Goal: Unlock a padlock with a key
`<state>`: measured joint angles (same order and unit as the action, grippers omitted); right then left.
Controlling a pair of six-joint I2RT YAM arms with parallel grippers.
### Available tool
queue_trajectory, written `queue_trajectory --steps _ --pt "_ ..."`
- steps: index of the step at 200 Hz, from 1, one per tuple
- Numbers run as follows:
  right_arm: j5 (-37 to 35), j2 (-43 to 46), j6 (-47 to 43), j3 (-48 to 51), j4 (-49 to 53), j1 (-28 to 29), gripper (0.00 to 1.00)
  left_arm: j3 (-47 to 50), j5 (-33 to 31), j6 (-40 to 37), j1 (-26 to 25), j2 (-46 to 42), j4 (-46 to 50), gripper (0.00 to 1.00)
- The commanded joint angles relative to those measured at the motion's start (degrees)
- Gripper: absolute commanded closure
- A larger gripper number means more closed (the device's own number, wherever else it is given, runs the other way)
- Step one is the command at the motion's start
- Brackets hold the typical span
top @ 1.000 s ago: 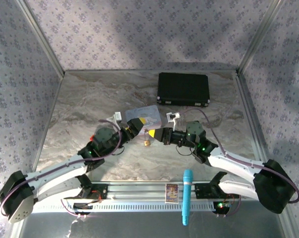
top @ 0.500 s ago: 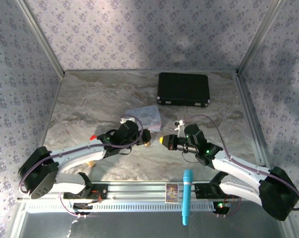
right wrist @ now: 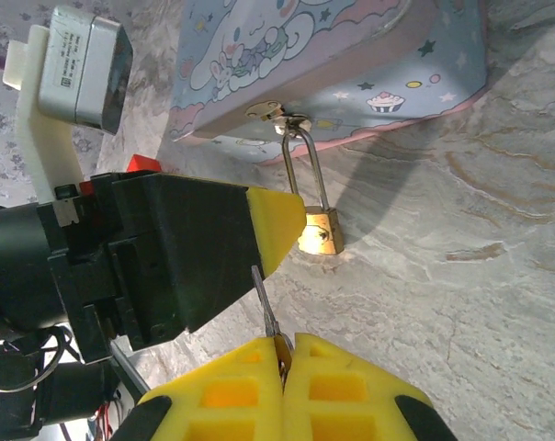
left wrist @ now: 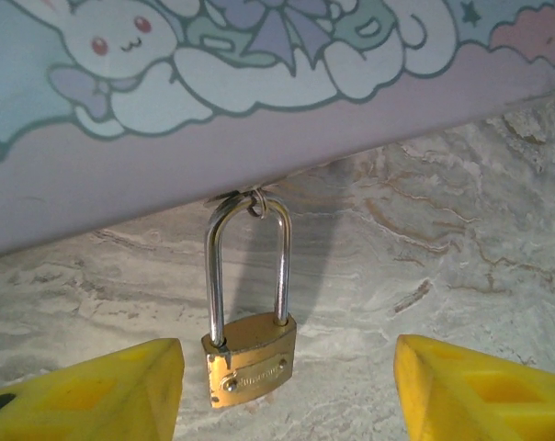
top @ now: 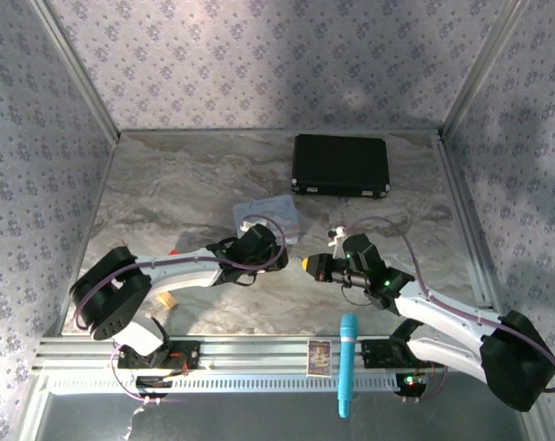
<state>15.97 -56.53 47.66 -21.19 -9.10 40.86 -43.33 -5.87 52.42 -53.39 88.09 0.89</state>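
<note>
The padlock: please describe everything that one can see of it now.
The padlock is small, with a brass-coloured body and a long, thin silvery shackle. Both shackle legs enter the body, so it looks locked. It lies on the marble table, its shackle threaded through a small ring on the pastel tin. Faint lettering marks its face. The yellow fingers of the left gripper stand on either side, not touching it.

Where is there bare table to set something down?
Bare marble: far left, between side wall and black case; also the strip nearer than that case. Crowded: centre, where tin, padlock, left claw and right claw with key meet.
</note>
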Motion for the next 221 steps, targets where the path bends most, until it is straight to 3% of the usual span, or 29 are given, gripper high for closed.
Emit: queue_trajectory --steps 1,95,136,168,221 --pt "-1.3 0.7 -0.7 1.3 0.7 -0.3 1.00 0.2 -0.8 -1.2 -0.1 1.9 -3.3 0.40" --pt "-1.9 -2.1 0.1 2.0 -2.1 -0.5 1.00 2.1 -3.7 0.7 0.0 7.5 -5.8 0.63" --pt "-1.2 -4.7 1.1 2.0 -4.7 -0.8 1.00 3.6 -3.2 2.0 -0.1 7.7 -8.7 0.68" --pt "4.3 -10.5 6.7 3.8 -16.3 -4.9 1.00 7.0 -3.4 3.9 0.6 6.4 -14.7 0.76" --pt "5.4 -13.6 6.5 0.7 -16.7 -4.7 1.00 13.8 -0.1 12.3 1.7 3.4 -29.6 0.89"
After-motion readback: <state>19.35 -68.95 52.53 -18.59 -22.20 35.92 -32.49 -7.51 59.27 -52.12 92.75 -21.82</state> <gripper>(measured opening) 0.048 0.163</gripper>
